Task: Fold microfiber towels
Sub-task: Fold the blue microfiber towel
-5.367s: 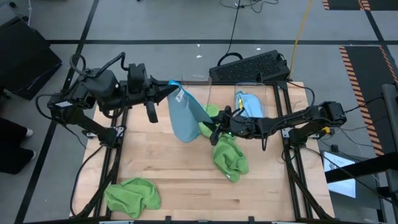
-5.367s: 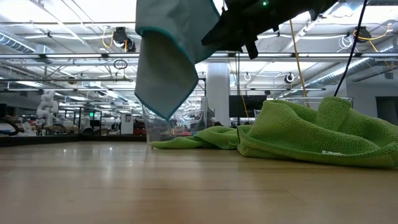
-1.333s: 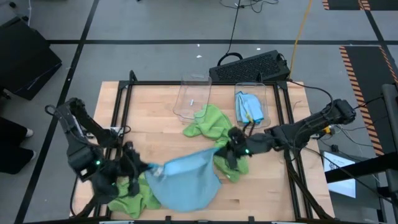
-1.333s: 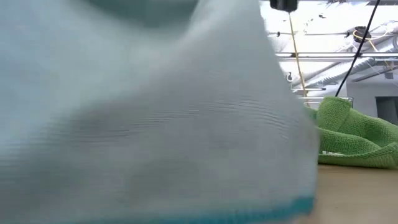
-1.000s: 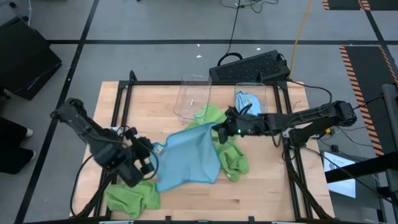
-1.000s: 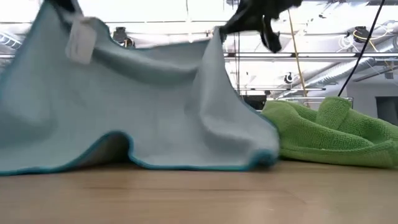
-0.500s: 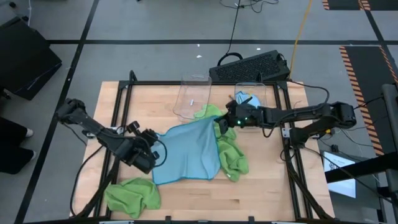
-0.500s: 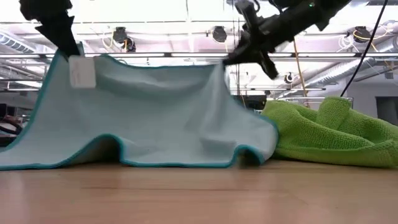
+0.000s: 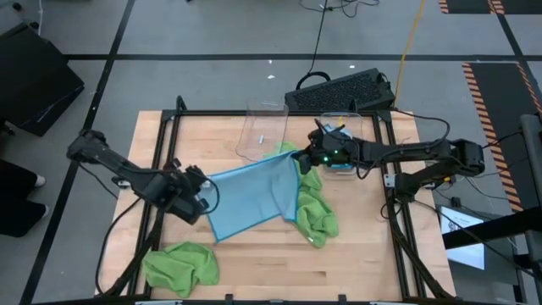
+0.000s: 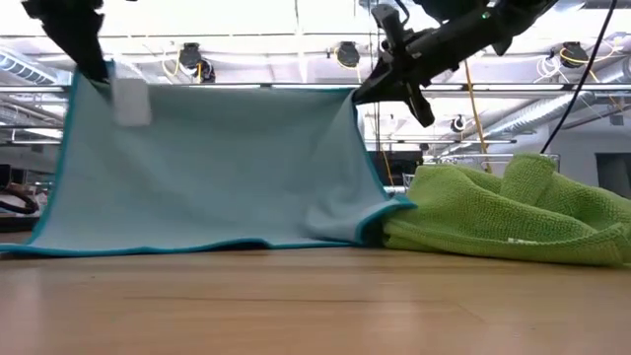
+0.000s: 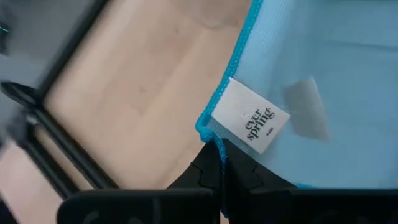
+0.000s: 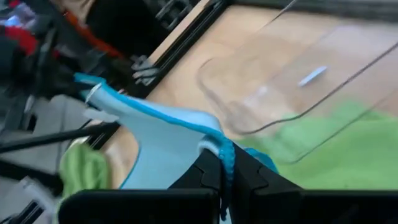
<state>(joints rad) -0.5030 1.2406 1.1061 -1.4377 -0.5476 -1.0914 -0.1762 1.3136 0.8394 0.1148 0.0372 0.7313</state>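
Note:
A light blue microfiber towel (image 9: 252, 199) hangs stretched between my two grippers, its lower edge (image 10: 197, 247) on the wooden table. My left gripper (image 9: 204, 181) is shut on the corner toward the table's left, the one with the white label (image 11: 252, 124). My right gripper (image 9: 297, 159) is shut on the opposite upper corner. A lime green towel (image 9: 313, 213) lies crumpled right of the blue one, touching it. Another green towel (image 9: 178, 264) lies bunched at the near left. My left gripper pinches the towel's labelled corner (image 11: 210, 132) between its two fingers, right at the teal hem, slanting down from the left. The cloth hangs below it, its upper edge drawn taut. My right gripper pinches the other upper corner (image 12: 214, 147) at the hem, reaching nearly level from the right. The towel hangs below the fingers (image 10: 375, 84), its bottom on the table.
Two clear plastic bins stand at the far side: one (image 9: 261, 131) beside green cloth, one (image 9: 343, 140) holding blue cloth. A black keyboard (image 9: 343, 89) lies behind them. Black frame rails (image 9: 161, 169) run along both table sides. Bare wood shows at the near right.
Both grippers have carried the blue towel toward the far edge, still shut on its corners. Its upper edge, sagging a second ago, is now drawn straight. The lower part has been dragged along the table and hangs flatter, its bottom hem now nearly straight on the wood.

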